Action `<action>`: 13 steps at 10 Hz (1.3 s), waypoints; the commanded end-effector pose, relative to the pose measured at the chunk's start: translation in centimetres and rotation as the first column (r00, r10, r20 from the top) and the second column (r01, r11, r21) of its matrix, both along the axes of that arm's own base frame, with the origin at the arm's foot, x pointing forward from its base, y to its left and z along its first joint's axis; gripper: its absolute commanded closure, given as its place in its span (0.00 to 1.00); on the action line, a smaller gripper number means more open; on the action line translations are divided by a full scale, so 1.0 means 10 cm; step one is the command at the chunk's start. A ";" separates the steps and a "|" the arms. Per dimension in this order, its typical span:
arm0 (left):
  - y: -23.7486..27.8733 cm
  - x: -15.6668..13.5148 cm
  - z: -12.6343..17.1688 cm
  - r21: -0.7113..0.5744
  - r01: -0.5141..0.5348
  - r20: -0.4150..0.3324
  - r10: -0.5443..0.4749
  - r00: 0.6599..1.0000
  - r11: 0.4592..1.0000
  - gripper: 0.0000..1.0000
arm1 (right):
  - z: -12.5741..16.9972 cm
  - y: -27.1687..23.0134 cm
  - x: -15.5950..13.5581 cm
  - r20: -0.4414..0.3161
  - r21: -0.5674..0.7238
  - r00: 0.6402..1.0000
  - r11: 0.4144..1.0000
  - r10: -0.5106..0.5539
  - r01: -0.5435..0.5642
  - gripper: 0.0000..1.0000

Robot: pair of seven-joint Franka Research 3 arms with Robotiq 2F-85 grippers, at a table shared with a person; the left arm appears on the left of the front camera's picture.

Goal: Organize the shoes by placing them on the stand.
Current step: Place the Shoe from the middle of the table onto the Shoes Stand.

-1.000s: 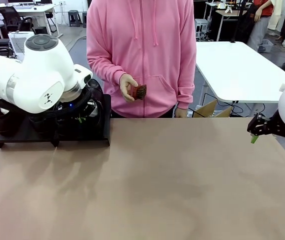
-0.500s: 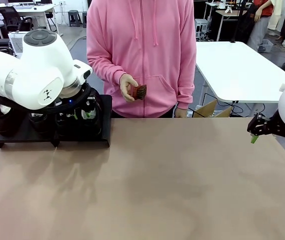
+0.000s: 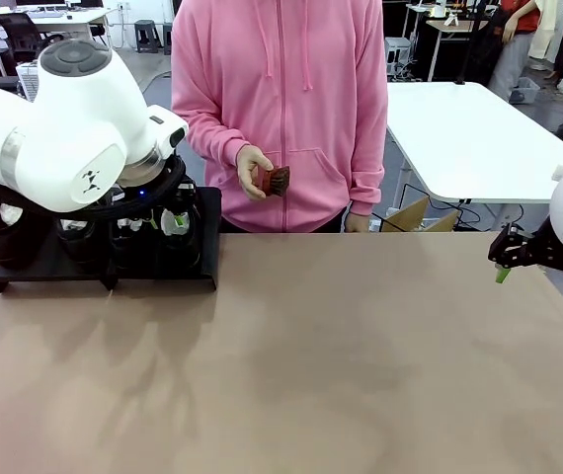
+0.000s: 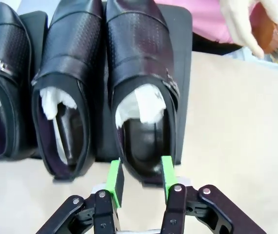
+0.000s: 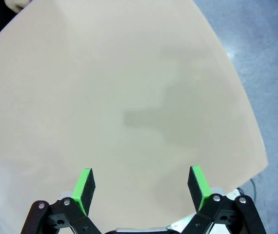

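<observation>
Four glossy black shoes with white paper stuffing lie side by side on the matte-black stand [image 4: 182, 34], toes pointing away. My left gripper [image 4: 140, 178] is open, its green pads [image 4: 114, 178] on either side of the heel of the rightmost shoe [image 4: 139, 63], just above it. The other three shoes lie apart from the fingers. In the front view the left arm covers most of the stand [image 3: 84, 275] at the table's far left, and its gripper [image 3: 166, 223] hangs over the right end. My right gripper [image 3: 539, 284] [image 5: 141, 187] is open and holds nothing at the table's right edge.
A person in a pink hoodie stands at the far side, one hand holding a small brown brush [image 3: 275, 181] [image 4: 270, 36] above the table edge. The tan table [image 3: 341, 355] spreads wide between the two arms. A white table stands behind on the right.
The left arm has risen a little over the stand's right end, bringing its green pads into view. The right arm and the person's hand have stayed put.
</observation>
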State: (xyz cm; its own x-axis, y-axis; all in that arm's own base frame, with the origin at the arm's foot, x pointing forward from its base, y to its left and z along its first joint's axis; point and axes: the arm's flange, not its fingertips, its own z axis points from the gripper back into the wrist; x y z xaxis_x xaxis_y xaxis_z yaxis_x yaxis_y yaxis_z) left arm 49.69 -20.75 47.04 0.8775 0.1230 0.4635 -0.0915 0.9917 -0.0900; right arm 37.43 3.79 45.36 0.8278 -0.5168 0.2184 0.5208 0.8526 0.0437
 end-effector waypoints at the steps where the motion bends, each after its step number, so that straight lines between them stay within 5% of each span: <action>1: 0.03 0.13 -0.07 0.000 -0.001 0.002 0.001 1.000 1.000 0.57 | 0.00 -0.02 0.00 0.010 0.010 1.000 1.000 0.019 -0.019 0.00; 13: 0.03 0.13 -0.07 0.000 -0.001 0.002 0.001 1.000 1.000 0.57 | 0.00 -0.02 0.00 0.010 0.010 1.000 1.000 0.019 -0.019 0.00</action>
State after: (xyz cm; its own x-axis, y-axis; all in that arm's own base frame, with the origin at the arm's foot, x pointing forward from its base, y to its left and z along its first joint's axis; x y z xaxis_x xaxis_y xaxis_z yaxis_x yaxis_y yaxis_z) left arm 50.84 -20.36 46.05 0.8803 0.1360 0.4545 -0.1027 0.9899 -0.0972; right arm 37.42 3.79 45.37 0.8278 -0.5167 0.2187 0.5206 0.8526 0.0438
